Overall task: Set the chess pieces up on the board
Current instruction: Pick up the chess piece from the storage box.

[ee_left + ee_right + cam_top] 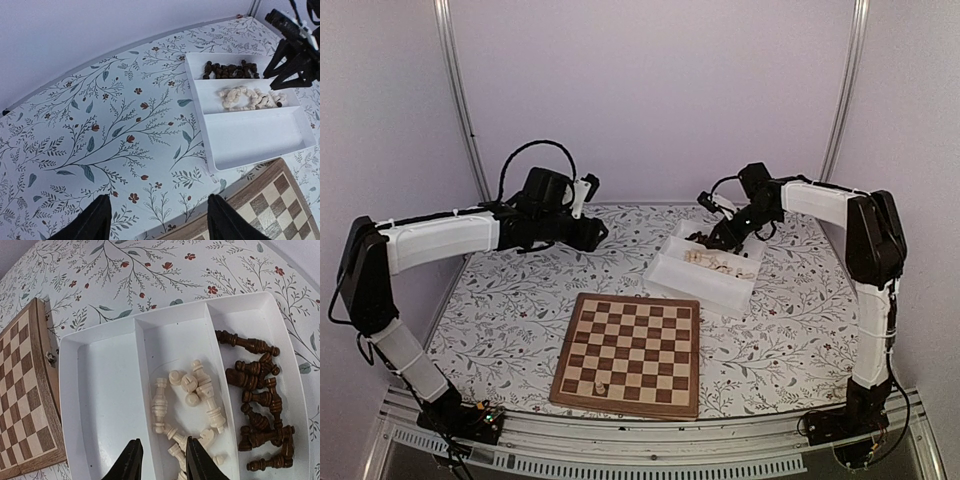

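Observation:
The board (630, 350) lies near the table's front, with one small chess piece (593, 384) standing on its near left squares. Pale chess pieces (192, 390) lie in a heap in the white tray's middle compartment, and dark ones (257, 390) in the end compartment. My right gripper (162, 460) hangs low over the tray, jaws apart, straddling the divider by the pale heap. One pale piece (177, 452) lies against its right finger, not clamped. My left gripper (160, 220) is open and empty above the cloth, between the board's corner (270, 200) and the back wall.
The white tray (672, 272) stands behind the board on the right, and its near compartment (255, 135) holds nothing. A floral cloth (100, 130) covers the table. Walls close in at the back and sides. The right gripper (295, 55) shows over the tray's far end.

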Tool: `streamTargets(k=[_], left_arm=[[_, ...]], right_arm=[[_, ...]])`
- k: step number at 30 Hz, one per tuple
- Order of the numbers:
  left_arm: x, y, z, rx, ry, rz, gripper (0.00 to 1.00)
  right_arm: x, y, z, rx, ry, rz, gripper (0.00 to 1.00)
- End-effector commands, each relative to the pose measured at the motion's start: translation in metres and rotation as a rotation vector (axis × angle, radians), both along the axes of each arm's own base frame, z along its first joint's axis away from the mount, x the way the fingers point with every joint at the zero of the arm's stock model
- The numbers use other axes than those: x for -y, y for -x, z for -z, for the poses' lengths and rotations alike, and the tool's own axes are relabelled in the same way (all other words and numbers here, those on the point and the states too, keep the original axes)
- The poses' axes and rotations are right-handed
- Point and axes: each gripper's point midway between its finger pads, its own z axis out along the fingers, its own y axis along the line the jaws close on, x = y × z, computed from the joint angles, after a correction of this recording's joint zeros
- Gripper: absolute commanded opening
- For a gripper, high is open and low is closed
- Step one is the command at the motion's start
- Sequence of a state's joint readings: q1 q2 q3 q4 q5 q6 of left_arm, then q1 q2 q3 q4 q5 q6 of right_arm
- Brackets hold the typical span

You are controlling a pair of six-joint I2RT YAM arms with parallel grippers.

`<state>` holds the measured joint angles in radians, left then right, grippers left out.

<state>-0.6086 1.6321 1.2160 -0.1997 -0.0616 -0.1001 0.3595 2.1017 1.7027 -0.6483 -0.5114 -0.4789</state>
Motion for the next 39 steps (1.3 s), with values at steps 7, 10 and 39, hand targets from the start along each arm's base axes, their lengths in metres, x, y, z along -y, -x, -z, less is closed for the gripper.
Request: streamTargets(k=[7, 10, 39], left_arm=[[0.018, 0.005, -0.039, 0.072, 0.100, 0.085, 0.68], [0.018, 0.006, -0.040, 0.074, 0.100, 0.090, 0.68], [0.027, 0.013, -0.041, 0.060, 0.123, 0.147, 0.69]], right_arm=[[-0.040, -0.021, 0.037, -0.037, 0.043, -0.049, 0.32], [-0.045, -0.025, 0.046, -0.044, 0.049, -0.056, 0.32], [-0.048, -0.040, 0.016, 0.047, 0.036, -0.033, 0.29]])
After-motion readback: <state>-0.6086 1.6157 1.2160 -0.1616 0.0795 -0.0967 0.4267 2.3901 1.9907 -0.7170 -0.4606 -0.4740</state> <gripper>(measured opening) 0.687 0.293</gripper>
